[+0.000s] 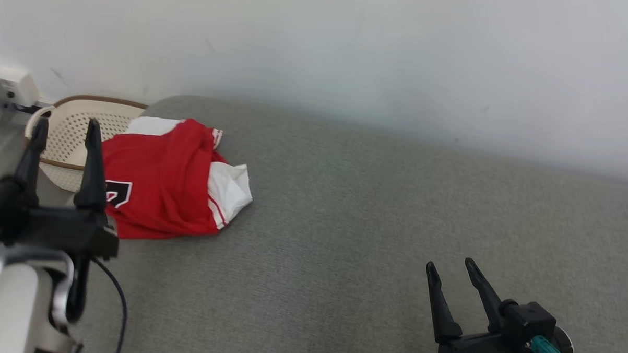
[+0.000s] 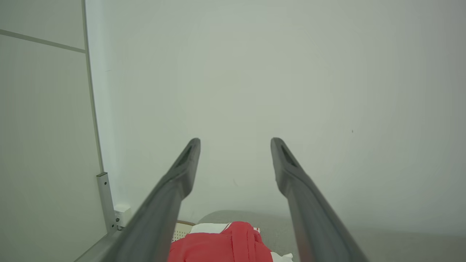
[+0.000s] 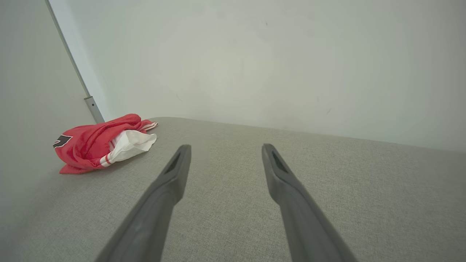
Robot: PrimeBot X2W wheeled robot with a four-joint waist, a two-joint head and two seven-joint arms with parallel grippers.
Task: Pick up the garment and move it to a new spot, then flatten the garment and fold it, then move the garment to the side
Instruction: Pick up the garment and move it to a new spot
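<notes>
Garment (image 1: 162,181): a red and white shirt, bunched up at the far left end of the grey counter (image 1: 370,225), next to a white basket (image 1: 70,121).
Left pincer (image 1: 66,123): wide open, holding nothing, near the garment.
Right pincer (image 1: 449,263): wide open, holding nothing, well apart from the garment.

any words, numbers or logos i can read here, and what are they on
No whole text can be read.
A black, white-edged character on the red garment: only part of it shows, too cut off to read.
</notes>
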